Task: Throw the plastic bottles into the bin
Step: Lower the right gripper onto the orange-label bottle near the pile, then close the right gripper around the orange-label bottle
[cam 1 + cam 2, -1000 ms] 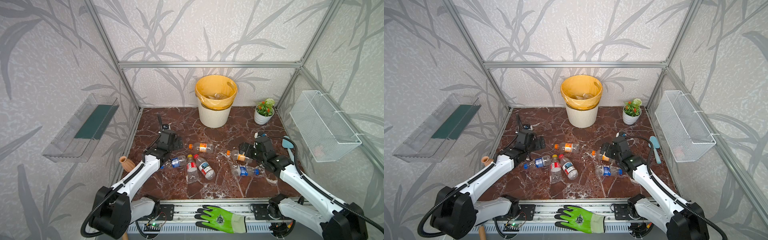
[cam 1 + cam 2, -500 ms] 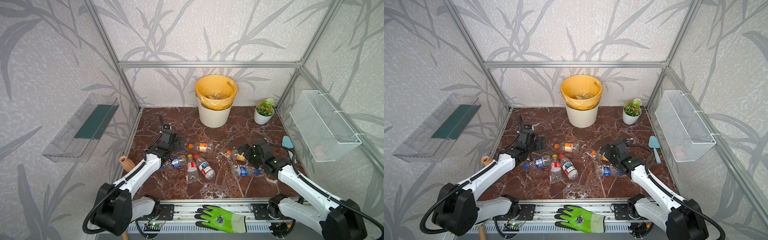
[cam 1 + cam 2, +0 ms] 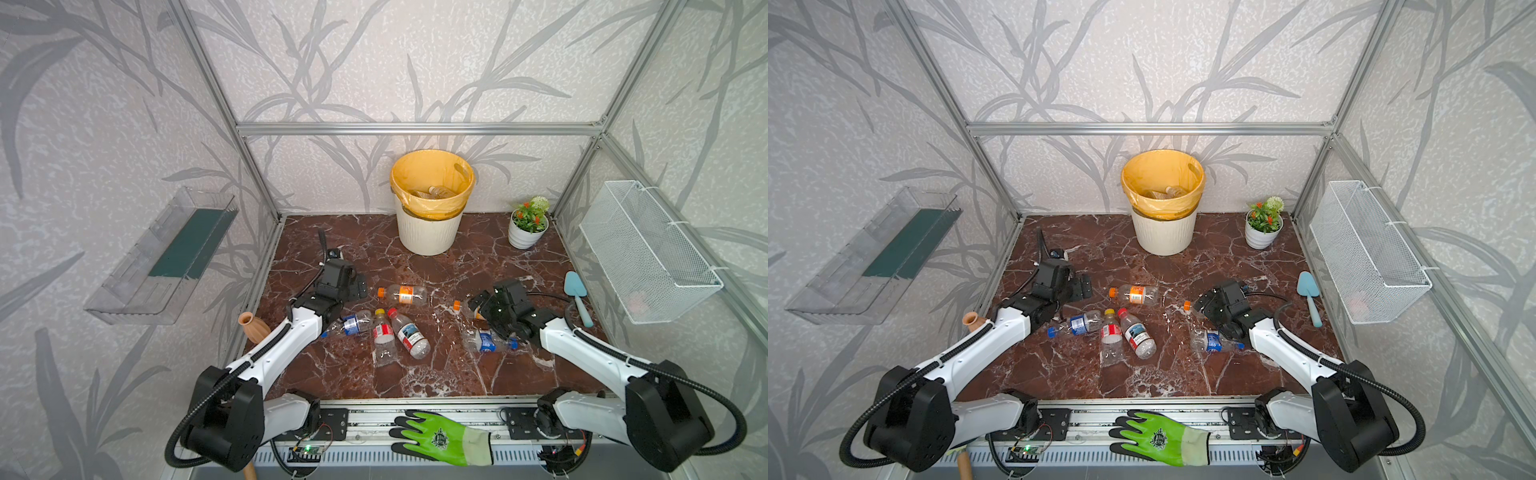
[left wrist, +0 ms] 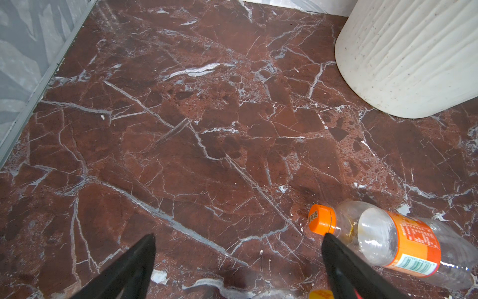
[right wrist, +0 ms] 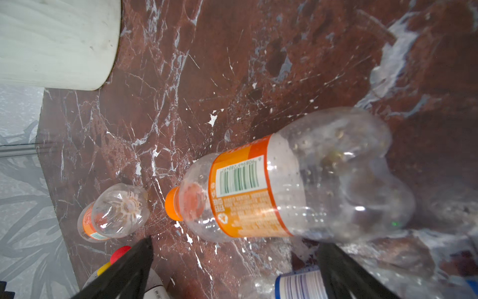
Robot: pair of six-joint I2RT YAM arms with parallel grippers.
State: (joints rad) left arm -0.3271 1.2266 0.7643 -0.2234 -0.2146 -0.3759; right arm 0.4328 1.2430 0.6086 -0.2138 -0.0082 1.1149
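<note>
The cream ribbed bin [image 3: 428, 237] [image 3: 1163, 237] with its yellow bag stands at the back and holds a few bottles. Several plastic bottles lie on the marble floor. My left gripper [image 3: 358, 287] [image 4: 238, 236] is open over bare floor, with an orange-label bottle [image 3: 405, 294] [image 4: 388, 240] just beside one finger. My right gripper [image 3: 478, 301] [image 5: 236, 242] is open, low over another orange-label bottle [image 5: 284, 186], which lies just beyond its fingertips. A blue-label bottle [image 3: 486, 341] [image 5: 297, 284] lies close under that gripper. Near the left arm lie a blue-label bottle [image 3: 351, 325], a yellow-capped one [image 3: 383, 336] and a red-capped one [image 3: 409, 332].
A small white flowerpot [image 3: 525, 226] stands back right, with a white wire basket [image 3: 648, 253] on the right wall and a blue trowel [image 3: 577, 297] below it. A terracotta vase [image 3: 253, 326] sits at the left edge. A green glove [image 3: 440, 436] lies on the front rail.
My right gripper has shifted a little to the left, over the orange-capped bottle. The left gripper has barely moved. Both stay open.
</note>
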